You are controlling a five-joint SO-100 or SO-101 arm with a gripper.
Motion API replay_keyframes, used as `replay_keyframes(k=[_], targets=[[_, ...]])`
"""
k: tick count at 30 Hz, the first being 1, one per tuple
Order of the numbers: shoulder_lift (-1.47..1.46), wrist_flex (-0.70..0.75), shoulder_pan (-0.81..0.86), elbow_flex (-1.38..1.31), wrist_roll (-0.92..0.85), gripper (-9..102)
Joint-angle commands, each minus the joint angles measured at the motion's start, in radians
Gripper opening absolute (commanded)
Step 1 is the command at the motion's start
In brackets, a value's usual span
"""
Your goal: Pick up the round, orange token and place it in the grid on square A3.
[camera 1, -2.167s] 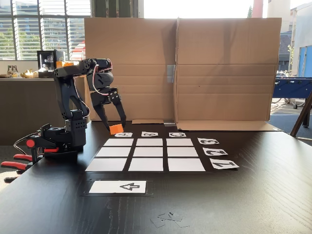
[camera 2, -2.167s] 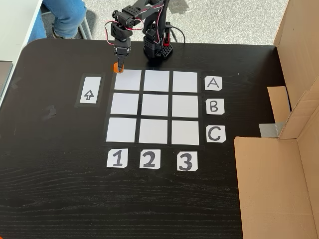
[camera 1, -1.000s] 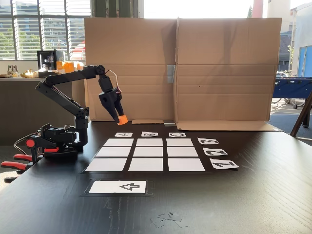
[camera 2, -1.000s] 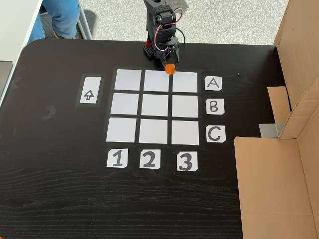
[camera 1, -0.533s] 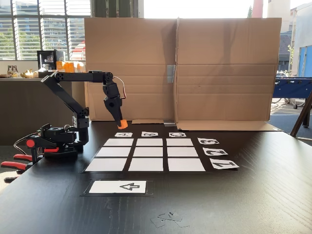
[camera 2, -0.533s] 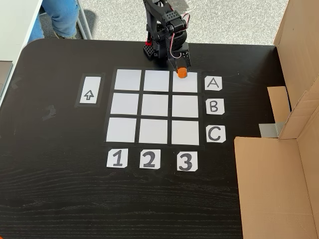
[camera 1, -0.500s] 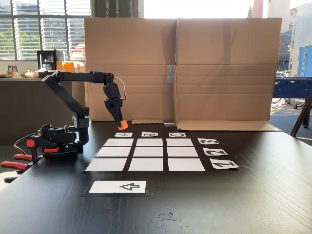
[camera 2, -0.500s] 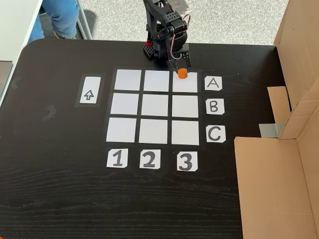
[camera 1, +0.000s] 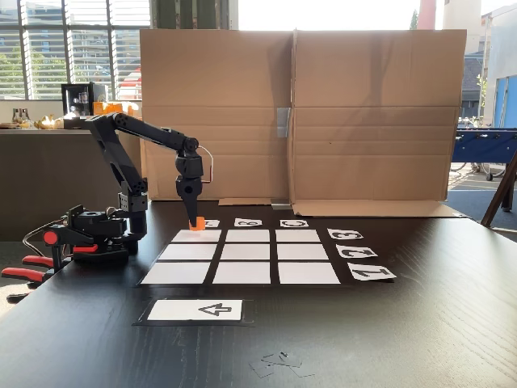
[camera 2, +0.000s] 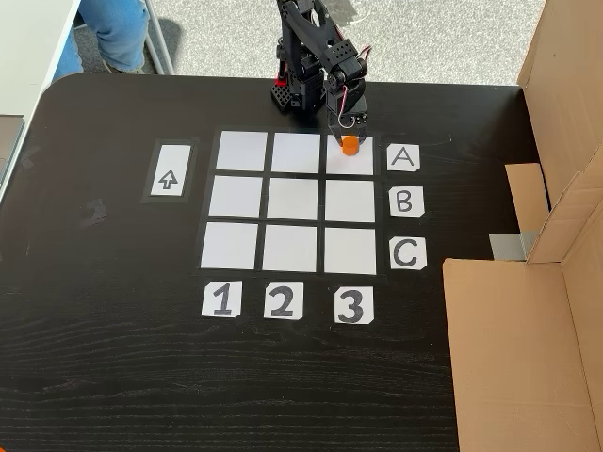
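- Placing step: the pincer (camera 2: 350,137) is clamped on the token (camera 2: 350,145), held low over square A3 (camera 2: 350,156) of the grid (camera 2: 293,200).
- Next, judging: lower onto the cell, then part the jaws.

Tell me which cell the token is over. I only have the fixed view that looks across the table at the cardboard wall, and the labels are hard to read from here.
Observer: In a fixed view, the token, held in the claw, is over square A3, the grid's corner cell in line with label A and label 3.
Operator: Report whether it is centred.
Observer: No. It is at the cell's edge nearest the arm's base.
Operator: Check for anyone near the table.
Observer: A person's leg in blue jeans shows past the table's corner.
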Motion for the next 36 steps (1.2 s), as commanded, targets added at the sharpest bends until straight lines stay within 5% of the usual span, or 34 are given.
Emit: replay_keyframes(k=[1, 8, 15, 36], targets=[[-0.003, -0.034, -0.005, 0.025, 0.009, -1], [-0.017, -0.037, 0.017, 0.051, 0.012, 2], [-0.003, -0.040, 0.049, 0.100, 0.012, 41], [0.187, 0.035, 0.262, 0.028, 0.037, 52]])
